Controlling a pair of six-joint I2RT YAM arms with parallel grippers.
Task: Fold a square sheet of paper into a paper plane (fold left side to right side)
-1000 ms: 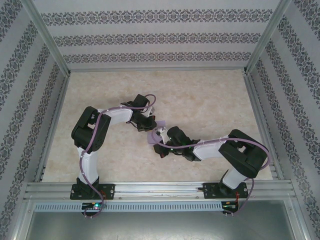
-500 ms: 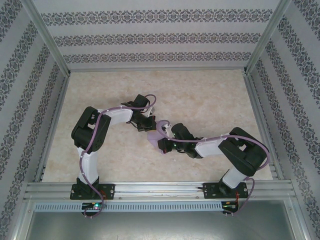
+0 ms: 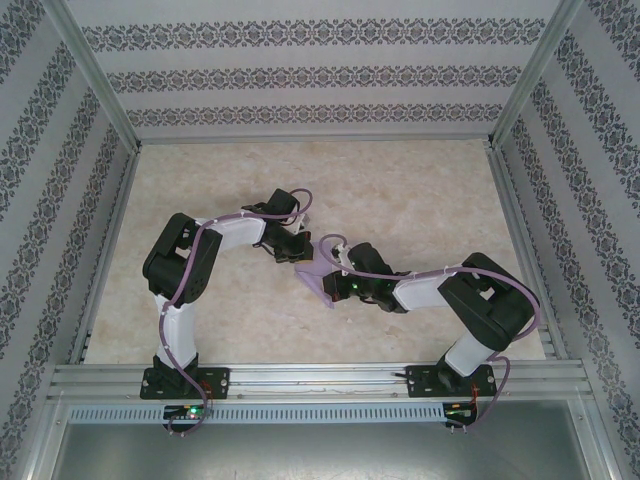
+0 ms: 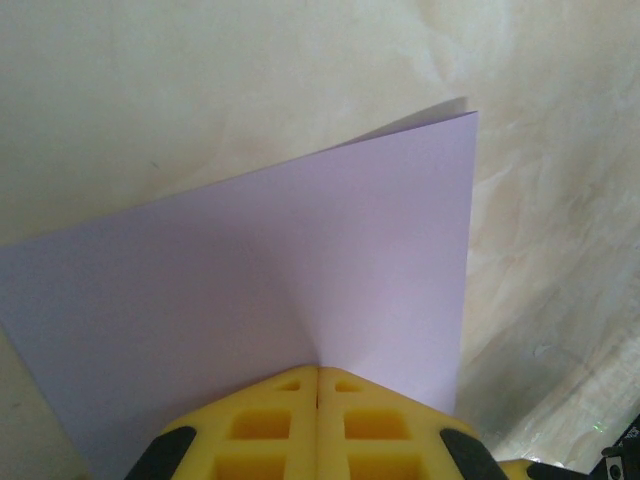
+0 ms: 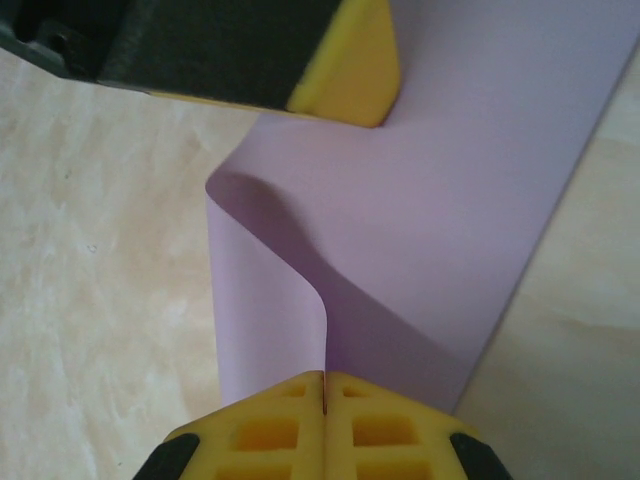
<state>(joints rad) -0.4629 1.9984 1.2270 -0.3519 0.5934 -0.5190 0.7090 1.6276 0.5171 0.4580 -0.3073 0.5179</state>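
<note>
At mid-tabletop (image 3: 420, 200), the light, floppy paper (image 4: 300, 260) is pressed down by the left pincer (image 4: 318, 372) and pinched at its edge by the right pincer (image 5: 324, 378); it is judged easily creased.

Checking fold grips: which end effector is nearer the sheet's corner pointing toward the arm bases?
Right. The right end effector clamps the square sheet of paper beside that corner; the left end effector presses the sheet down.

No text, label, brand, number or sign can be read in these views. The square sheet of paper (image 4: 300, 270) is plain lavender with no marks. The wallpaper (image 3: 300, 75) carries bands of ornament, not lettering.
</note>
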